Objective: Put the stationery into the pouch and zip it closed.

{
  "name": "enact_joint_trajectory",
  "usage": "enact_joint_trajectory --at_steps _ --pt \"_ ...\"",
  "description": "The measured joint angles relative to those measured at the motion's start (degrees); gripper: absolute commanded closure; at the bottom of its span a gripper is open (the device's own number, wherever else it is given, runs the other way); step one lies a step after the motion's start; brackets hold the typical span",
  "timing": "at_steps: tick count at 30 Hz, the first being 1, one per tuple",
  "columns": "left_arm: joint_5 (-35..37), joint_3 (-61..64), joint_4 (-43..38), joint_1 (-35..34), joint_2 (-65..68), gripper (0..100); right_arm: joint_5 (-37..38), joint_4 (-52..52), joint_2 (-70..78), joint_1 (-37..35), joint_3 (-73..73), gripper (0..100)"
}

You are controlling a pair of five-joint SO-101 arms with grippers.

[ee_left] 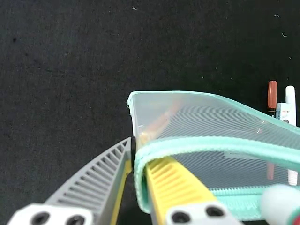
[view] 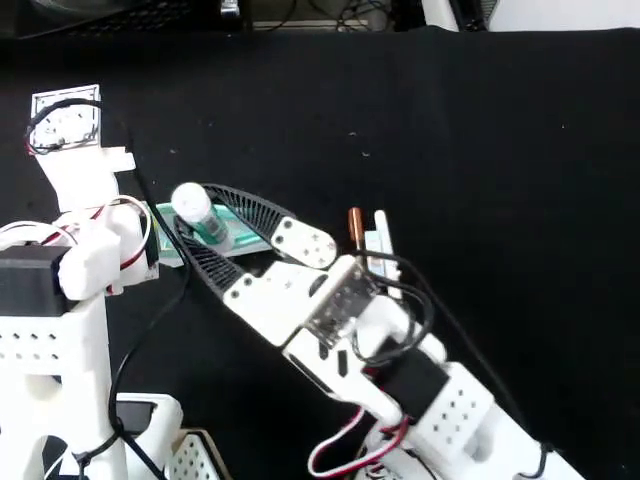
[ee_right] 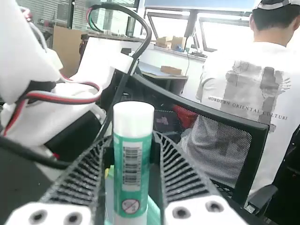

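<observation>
A clear mesh pouch [ee_left: 201, 122] with mint-green trim is held up above the black table, its mouth open; something orange shows through its wall. My left gripper [ee_left: 139, 152] is shut on the pouch's open edge, yellow finger inside and grey finger outside. In the high view the pouch [view: 238, 234] lies left of centre, and the left gripper [view: 160, 245] is at its left end. My right gripper [view: 185, 210] is shut on a green glue stick [view: 197, 212] with a white cap, held over the pouch. The glue stick [ee_right: 132, 159] stands upright between the black fingers [ee_right: 84, 173].
A brown-capped marker [view: 355, 228] and a white pen [view: 381, 236] lie side by side on the table right of the pouch, partly behind the right arm. They are the marker [ee_left: 272, 96] and pen [ee_left: 290, 101] in the left wrist view. Black cloth stretches behind and to the right.
</observation>
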Motion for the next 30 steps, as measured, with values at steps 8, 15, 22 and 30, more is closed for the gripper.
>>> enact_joint_trajectory --at_steps 8,15,22,30 --pt "0.0 0.0 -0.4 0.0 0.3 97 0.0 -9.1 12.4 4.0 0.0 98.5" --pt "0.3 0.0 -0.4 0.0 0.3 97 0.1 -3.3 14.3 5.3 0.0 90.4" --pt "0.2 0.0 -0.3 0.1 0.1 97 -1.5 34.8 10.3 5.5 -17.8 71.0" --pt "0.1 0.0 0.0 0.1 0.0 97 -2.3 56.0 9.8 7.3 -46.5 86.4"
